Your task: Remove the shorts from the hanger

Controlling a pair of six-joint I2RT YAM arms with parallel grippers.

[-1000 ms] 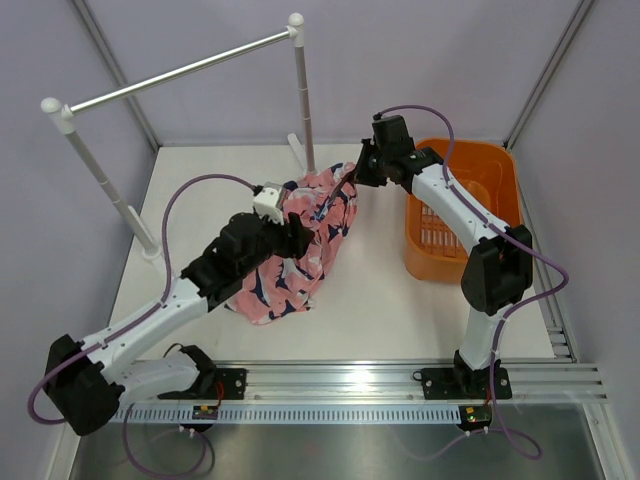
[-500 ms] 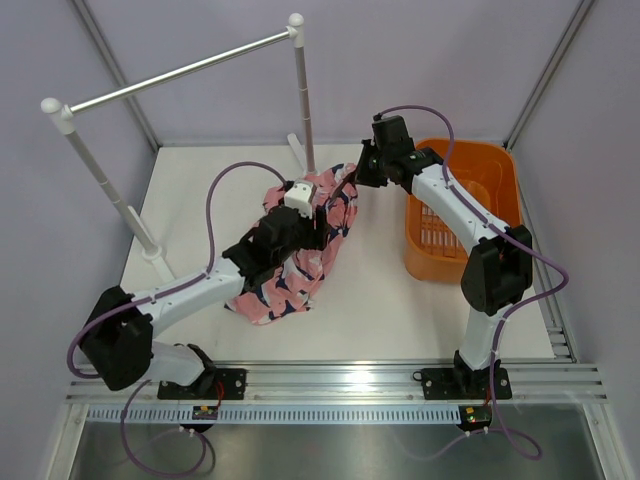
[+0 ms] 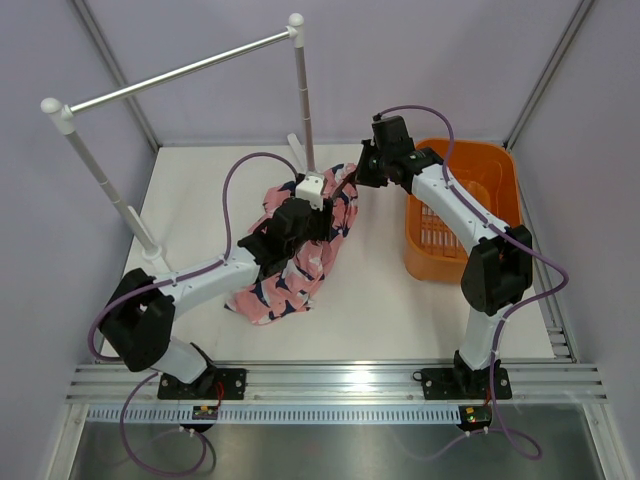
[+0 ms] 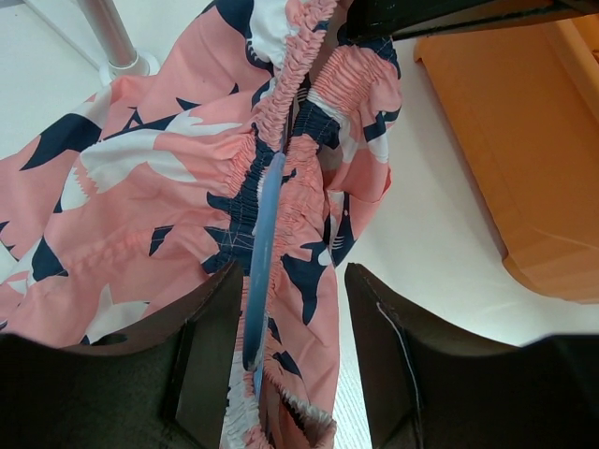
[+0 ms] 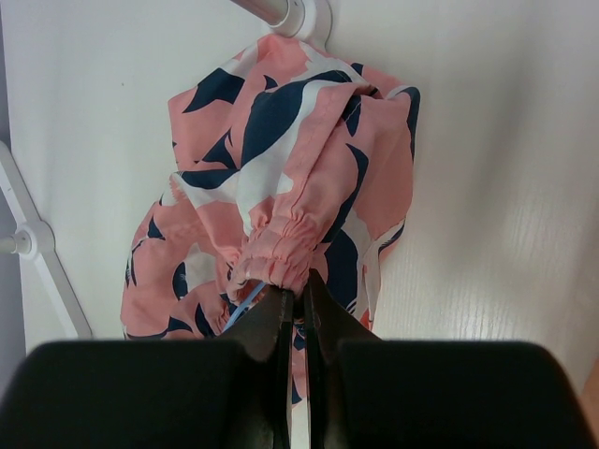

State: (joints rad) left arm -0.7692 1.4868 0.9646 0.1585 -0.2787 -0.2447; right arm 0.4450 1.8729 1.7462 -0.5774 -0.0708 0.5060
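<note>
From above, your shorts (image 3: 290,275) lie heaped centre-left on the table (image 3: 400,290), near the rail (image 3: 180,72) post. Both arms meet at the far end of the heap: the left gripper (image 3: 322,215) on top, the right gripper (image 3: 352,180) at the far right corner, the orange basket (image 3: 500,170) off to the right.

Left wrist: your fingers (image 4: 211,346) stand apart, straddling the light-blue hanger (image 4: 260,243) inside the gathered waistband. Whether they touch the fabric is hard to tell.

Right wrist: fingers pressed together, pinching a bunch of waistband, blue wire just beside them.
</note>
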